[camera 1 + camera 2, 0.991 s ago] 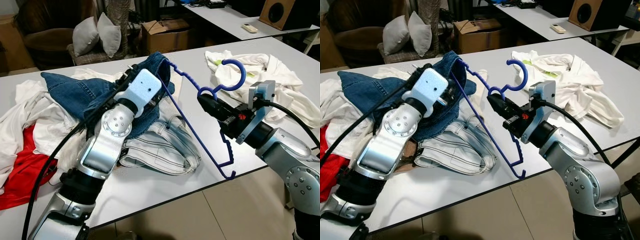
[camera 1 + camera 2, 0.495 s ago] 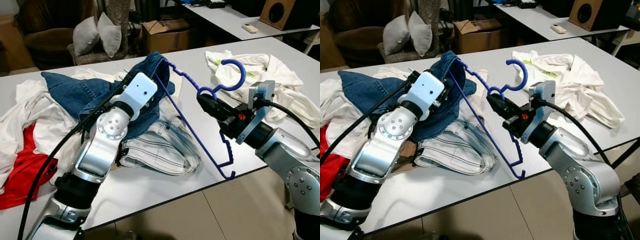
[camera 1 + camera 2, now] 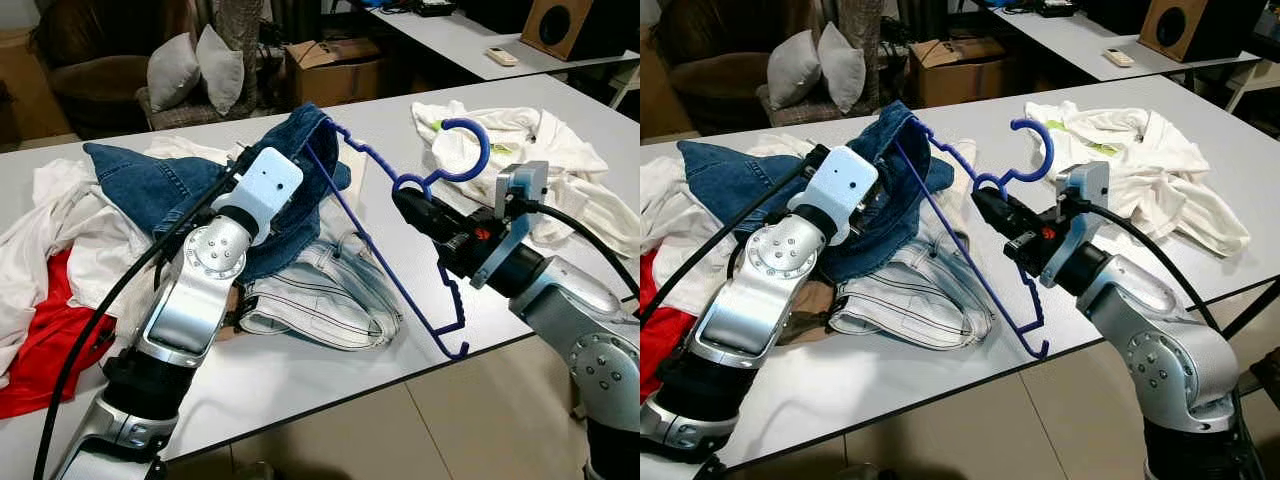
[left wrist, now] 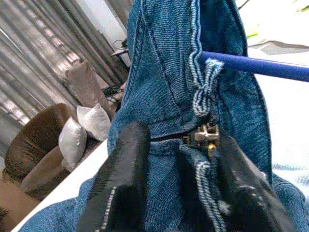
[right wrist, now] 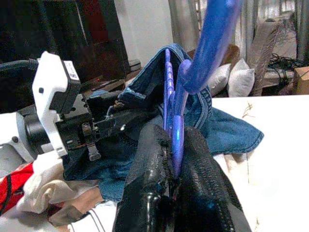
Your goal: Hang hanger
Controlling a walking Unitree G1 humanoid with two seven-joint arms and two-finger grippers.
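Hanger [image 3: 400,250] is sitting pinched at its neck in the right claw [image 3: 408,205], fingers [image 5: 203,186] clamped on the blue plastic just under the hook. Its long bar is running from about 5 o'clock near the table [image 3: 300,385] edge up to 11 o'clock, where the far end is poking into the jeans [image 3: 290,190]. Left claw [image 4: 178,159] is open at the denim by the zipper, not holding the waistband, at 9 o'clock from the right claw, so it's the nearer one to that buried tip. Compared with a second ago, the left arm is sitting slightly further back toward 8 o'clock, while the hanger is barely shifting.
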